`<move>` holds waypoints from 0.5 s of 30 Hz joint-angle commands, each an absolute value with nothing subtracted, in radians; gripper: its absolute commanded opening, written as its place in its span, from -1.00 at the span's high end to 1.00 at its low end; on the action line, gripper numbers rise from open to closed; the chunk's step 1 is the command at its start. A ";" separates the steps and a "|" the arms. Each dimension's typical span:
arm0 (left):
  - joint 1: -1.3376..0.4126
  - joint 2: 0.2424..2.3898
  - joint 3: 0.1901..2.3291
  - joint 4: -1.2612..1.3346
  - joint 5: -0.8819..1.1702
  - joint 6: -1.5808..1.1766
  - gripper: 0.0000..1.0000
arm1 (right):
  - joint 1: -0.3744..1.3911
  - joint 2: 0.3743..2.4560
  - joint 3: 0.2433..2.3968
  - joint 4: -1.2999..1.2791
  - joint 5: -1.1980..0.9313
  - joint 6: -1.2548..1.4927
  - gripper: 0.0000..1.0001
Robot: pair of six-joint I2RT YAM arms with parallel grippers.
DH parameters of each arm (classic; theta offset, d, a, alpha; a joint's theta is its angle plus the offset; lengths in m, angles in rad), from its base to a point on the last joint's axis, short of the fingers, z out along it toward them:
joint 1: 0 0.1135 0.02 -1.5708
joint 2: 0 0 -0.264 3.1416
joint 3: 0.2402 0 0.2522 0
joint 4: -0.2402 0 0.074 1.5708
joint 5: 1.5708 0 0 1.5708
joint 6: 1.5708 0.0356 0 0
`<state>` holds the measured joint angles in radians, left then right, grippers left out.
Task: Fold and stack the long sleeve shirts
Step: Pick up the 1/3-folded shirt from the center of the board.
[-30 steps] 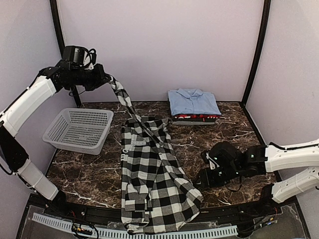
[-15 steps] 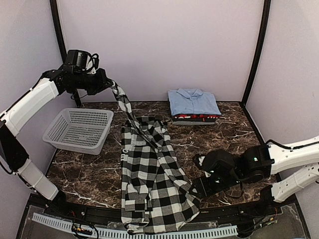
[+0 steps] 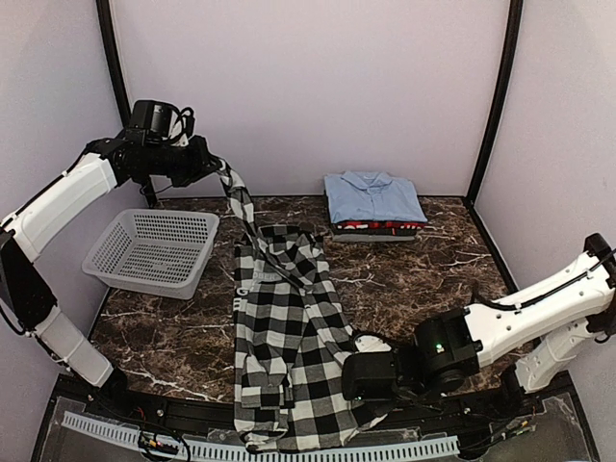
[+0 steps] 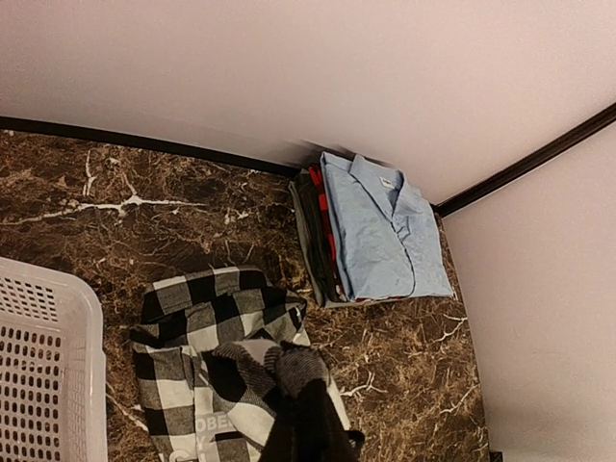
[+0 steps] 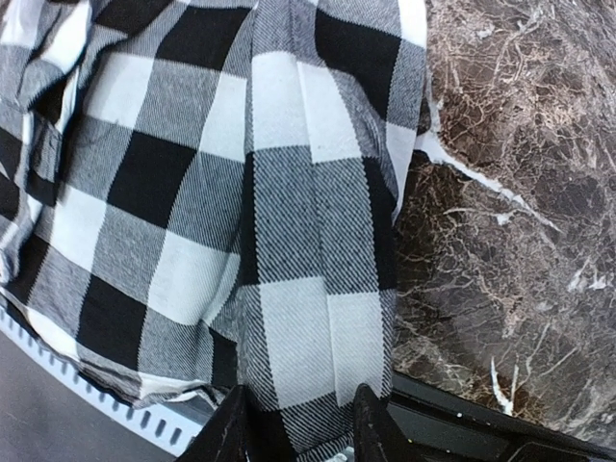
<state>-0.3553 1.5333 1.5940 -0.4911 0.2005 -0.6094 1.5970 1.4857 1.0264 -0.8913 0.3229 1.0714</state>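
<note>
Changed: the right end effector has swung in from the right to the near hem of the black-and-white check cloth shirt, fingers apart astride the edge.
Left end effector: clamped on a raised sleeve, upper left.
Shirt: lengthwise, frame centre, unfolded.
Meaning: a fold looks imminent.
Around: folded light blue collared shirt, upper centre; grey perforated plastic basket near the left edge, a possible snag.

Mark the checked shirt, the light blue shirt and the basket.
checked shirt (image 3: 289, 356), top view, middle of its spread body.
light blue shirt (image 3: 373, 199), top view, its folded front, on top of the stack.
basket (image 3: 142, 280), top view, its near wall.
</note>
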 commanded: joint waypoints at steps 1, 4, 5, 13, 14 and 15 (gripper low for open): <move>-0.348 1.531 1.573 -0.439 0.224 -0.615 1.00 | 1.641 1.549 1.085 -1.020 0.386 1.124 0.51; -0.348 1.527 1.563 -0.412 0.237 -0.618 1.00 | 1.652 1.581 1.091 -1.020 0.394 1.140 0.86; -0.348 1.526 1.559 -0.404 0.251 -0.617 1.00 | 1.654 1.585 1.095 -1.014 0.395 1.141 0.98; -0.348 1.489 1.544 -0.271 0.307 -0.602 1.00 | 1.664 1.568 1.119 -0.799 0.368 1.022 1.00; -0.348 1.484 1.554 -0.260 0.300 -0.595 1.00 | 1.663 1.565 1.114 -0.764 0.358 1.002 1.00; -0.348 1.482 1.565 -0.253 0.297 -0.591 1.00 | 1.661 1.566 1.110 -0.728 0.347 0.988 1.00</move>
